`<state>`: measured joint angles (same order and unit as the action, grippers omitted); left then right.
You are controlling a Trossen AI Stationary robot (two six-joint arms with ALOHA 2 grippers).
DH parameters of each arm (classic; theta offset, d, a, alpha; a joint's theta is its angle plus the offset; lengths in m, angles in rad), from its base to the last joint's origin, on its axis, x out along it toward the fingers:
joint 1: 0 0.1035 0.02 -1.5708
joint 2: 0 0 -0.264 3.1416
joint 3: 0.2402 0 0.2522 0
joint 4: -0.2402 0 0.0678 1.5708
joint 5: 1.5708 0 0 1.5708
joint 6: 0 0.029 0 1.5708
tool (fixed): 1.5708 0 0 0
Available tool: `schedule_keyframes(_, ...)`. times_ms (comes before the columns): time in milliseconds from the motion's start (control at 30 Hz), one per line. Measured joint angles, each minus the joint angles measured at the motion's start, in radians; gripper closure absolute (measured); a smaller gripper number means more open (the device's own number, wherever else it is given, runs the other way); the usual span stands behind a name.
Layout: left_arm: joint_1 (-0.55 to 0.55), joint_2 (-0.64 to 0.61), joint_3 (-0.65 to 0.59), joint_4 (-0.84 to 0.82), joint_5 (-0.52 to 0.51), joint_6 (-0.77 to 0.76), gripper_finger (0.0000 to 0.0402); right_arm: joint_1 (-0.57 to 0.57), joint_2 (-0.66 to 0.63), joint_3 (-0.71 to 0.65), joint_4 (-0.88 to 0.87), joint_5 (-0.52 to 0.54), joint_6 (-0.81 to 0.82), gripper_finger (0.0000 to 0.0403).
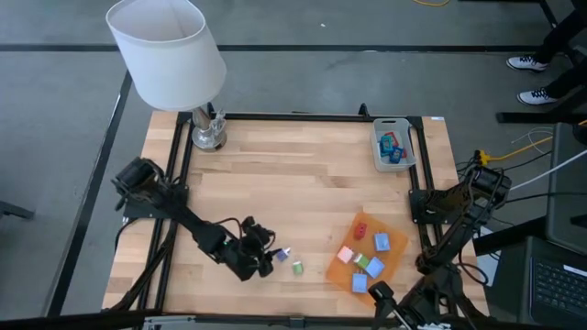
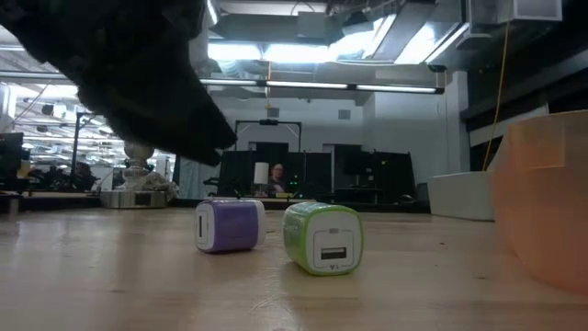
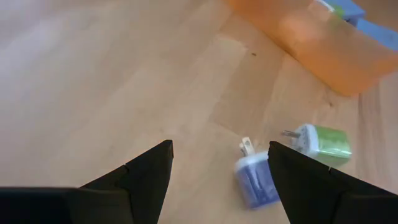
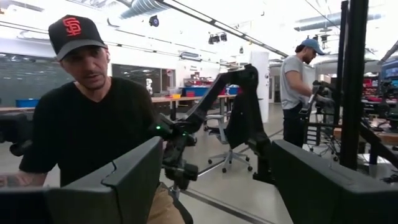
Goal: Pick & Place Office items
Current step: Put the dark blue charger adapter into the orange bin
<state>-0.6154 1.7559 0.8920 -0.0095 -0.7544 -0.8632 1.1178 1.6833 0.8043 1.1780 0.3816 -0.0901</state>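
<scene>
Hovering near the table's (image 1: pixel 275 174) front edge, the left gripper (image 1: pixel 267 258) holds its fingers part open, empty, beside a purple charger cube (image 1: pixel 285 253) and a green one (image 1: pixel 297 268) (apart). More pieces lie on the orange sheet (image 1: pixel 396 259). The right gripper (image 1: pixel 383 295) waits open at the front-right corner.
</scene>
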Motion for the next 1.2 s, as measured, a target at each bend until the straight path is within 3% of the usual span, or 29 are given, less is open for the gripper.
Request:
schedule_keyframes(333, -0.012, 0.028, 0.016, -0.029, 0.02, -0.198, 0.0144, -0.027, 0.0, 0.0, 0.001, -0.008, 0.008, 0.0112)
schedule_keyframes(700, -0.046, 0.07, 0.029, -0.05, 0.024, -0.224, 0.0144, -0.027, 0.0, 0.0, 0.001, -0.008, 0.009, 0.0112)
schedule_keyframes(1000, -0.026, 0.234, 0.193, -0.084, 0.075, -0.165, 0.0144, -0.03, 0.0, 0.0, 0.004, -0.008, 0.03, 0.0112)
schedule_keyframes(1200, 0.004, 0.259, 0.217, -0.134, 0.078, -0.164, 0.0144, -0.03, 0.0, 0.0, 0.004, -0.018, 0.03, 0.0112)
